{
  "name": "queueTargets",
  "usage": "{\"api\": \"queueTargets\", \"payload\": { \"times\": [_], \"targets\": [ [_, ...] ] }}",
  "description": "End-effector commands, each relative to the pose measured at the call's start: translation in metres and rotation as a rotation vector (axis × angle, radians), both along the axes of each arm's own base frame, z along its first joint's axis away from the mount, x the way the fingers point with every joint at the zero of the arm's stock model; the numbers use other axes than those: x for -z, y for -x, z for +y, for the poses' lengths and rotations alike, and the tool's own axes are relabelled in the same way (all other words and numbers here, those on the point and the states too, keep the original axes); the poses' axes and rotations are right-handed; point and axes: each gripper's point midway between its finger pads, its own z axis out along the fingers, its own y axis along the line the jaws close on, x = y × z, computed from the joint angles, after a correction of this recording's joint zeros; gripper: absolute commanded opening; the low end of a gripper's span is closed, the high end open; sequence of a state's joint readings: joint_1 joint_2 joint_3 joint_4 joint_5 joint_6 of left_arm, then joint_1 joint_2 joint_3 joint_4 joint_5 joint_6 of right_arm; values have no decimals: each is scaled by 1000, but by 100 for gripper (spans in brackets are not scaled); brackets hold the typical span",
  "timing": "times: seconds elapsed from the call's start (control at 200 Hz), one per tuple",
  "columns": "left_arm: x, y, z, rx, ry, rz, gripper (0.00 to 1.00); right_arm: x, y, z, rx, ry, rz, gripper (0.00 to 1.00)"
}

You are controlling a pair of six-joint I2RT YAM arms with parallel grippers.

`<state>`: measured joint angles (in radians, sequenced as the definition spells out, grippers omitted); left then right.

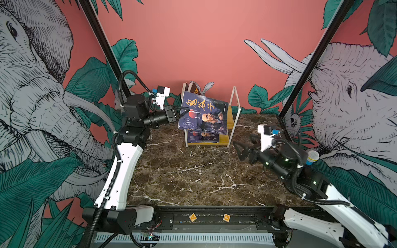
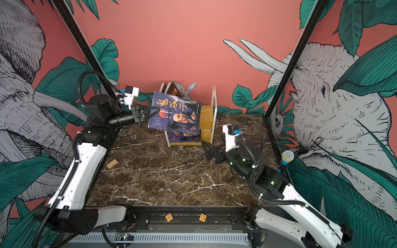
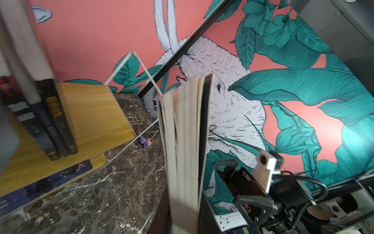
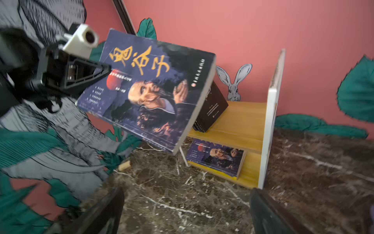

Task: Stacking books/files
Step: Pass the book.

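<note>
A navy book [image 1: 204,113] [image 2: 176,113] [image 4: 149,91] with gold Chinese title and a bearded man's face hangs tilted in the air in front of the small wooden shelf [image 1: 231,116] [image 2: 207,116]. My left gripper [image 1: 187,110] [image 2: 158,110] is shut on its left edge; the left wrist view shows its page edges [image 3: 186,131]. A matching book [image 1: 203,137] [image 4: 216,156] lies flat on the lower board. Several dark books [image 1: 194,88] [image 3: 50,121] lean on the upper board. My right gripper [image 1: 245,146] [image 4: 186,202] is open and empty above the marble, right of the shelf.
A small wooden block [image 2: 112,163] [image 4: 124,165] lies on the marble near the left arm. A purple toy [image 3: 144,141] sits by the shelf's white frame. A microphone [image 1: 311,157] stands at the right edge. Black frame posts rise at both back corners.
</note>
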<state>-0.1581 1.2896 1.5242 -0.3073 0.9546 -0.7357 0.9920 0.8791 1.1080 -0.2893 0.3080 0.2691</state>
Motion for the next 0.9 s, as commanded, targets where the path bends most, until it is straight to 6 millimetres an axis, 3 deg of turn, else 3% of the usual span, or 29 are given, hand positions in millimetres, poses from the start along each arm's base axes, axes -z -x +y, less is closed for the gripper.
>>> {"api": "queueTargets", "payload": {
  "times": [0.0, 0.07, 0.145, 0.27, 0.4, 0.425, 0.51, 0.63, 0.895],
  "targets": [
    [8, -6, 8, -67, -22, 8, 0, -14, -13, -4, 198, 309, -274, 98],
    [13, -10, 9, -82, -23, 10, 0, -19, -6, 15, 253, 474, -431, 97],
    [17, -16, 11, -97, -31, 16, 0, -15, 9, 49, 268, 681, -625, 97],
    [25, -21, 14, -122, -42, 42, 0, -22, 21, 88, 360, 817, -808, 97],
    [30, -23, 13, -122, -29, 61, 0, -16, 25, 134, 432, 967, -954, 97],
    [31, -23, 13, -121, -27, 61, 0, -4, 24, 150, 418, 1043, -986, 96],
    [30, -20, 12, -111, -26, 50, 0, 8, 25, 174, 387, 1125, -1061, 90],
    [29, -16, 12, -104, -31, 37, 0, 7, 16, 179, 404, 1123, -1047, 84],
    [33, -11, 10, -81, -14, 40, 0, 11, -19, 155, 480, 1160, -961, 83]
  ]
}}
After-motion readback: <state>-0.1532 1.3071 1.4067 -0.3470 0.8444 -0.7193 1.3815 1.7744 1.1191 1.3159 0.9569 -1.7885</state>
